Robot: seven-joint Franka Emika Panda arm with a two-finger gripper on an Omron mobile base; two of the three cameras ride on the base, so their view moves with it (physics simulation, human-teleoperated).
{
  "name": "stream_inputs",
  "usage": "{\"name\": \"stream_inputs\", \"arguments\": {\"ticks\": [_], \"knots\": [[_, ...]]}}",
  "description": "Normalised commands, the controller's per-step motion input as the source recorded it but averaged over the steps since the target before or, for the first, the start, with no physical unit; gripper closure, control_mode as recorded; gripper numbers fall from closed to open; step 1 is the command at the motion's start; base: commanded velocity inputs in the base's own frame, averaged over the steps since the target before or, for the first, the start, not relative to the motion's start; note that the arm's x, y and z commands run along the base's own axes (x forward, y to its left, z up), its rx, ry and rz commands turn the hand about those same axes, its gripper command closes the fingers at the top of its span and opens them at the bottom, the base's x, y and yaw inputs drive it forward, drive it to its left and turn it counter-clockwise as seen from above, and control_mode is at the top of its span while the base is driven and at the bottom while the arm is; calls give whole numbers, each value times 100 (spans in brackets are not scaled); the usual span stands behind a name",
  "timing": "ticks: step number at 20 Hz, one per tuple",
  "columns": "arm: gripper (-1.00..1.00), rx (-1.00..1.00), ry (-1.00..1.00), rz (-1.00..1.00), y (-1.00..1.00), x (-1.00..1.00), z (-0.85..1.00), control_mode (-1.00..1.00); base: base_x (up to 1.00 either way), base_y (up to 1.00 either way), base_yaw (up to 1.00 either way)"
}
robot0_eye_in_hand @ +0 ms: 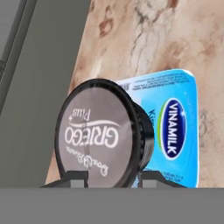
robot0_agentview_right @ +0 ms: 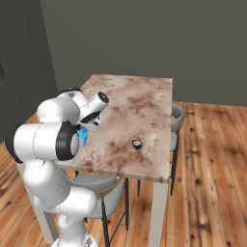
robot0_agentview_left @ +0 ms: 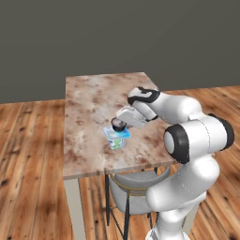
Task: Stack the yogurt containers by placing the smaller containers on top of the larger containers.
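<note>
Between the fingers of the claw [robot0_agentview_left: 119, 125]: a dark round cup [robot0_eye_in_hand: 103, 133], clamped on both sides, pale printed lid turned toward the hand camera, so carried tipped rather than upright. Directly behind and under it, the blue-lidded tub [robot0_eye_in_hand: 177, 127], standing on the marble table [robot0_agentview_left: 89, 108] near the front edge. Judged as the placing step: cup brought over the tub lid so it can be set down on top; cannot tell from any view whether cup and lid are touching or just apart. Tilt probably needs levelling before letting go, otherwise a risk of the cup rolling off the flat lid. In the left base view, cup a dark blob at the claw tip just above the tub [robot0_agentview_left: 116, 137]. In the right base view, tub mostly hidden behind the arm, just a blue sliver [robot0_agentview_right: 83, 135] showing. Second small dark cup [robot0_agentview_right: 137, 144] alone on the table, well apart from the tub, toward the far side edge, not yet stacked. Fingertips visible near the bottom of the hand view. Grey chair [robot0_agentview_left: 136, 185] tucked under the table edge, partly hidden by the arm.
</note>
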Motion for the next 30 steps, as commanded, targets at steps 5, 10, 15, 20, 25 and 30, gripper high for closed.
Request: {"name": "stream_inputs", "arguments": {"ticks": [5, 10, 15, 20, 25, 30], "knots": [[100, 0, -3, 0, 8, 0, -7, -100, 0, 0, 0], [100, 0, -1, 0, 0, 0, -8, -100, 0, 0, 0], [100, 0, -2, 0, 0, 0, -11, -100, 0, 0, 0], [100, 0, -2, 0, 0, 0, -7, -100, 0, 0, 0], [100, 0, 0, 0, 0, 0, 0, -100, 0, 0, 0], [100, 0, 0, 0, 0, 0, -2, -100, 0, 0, 0]]}}
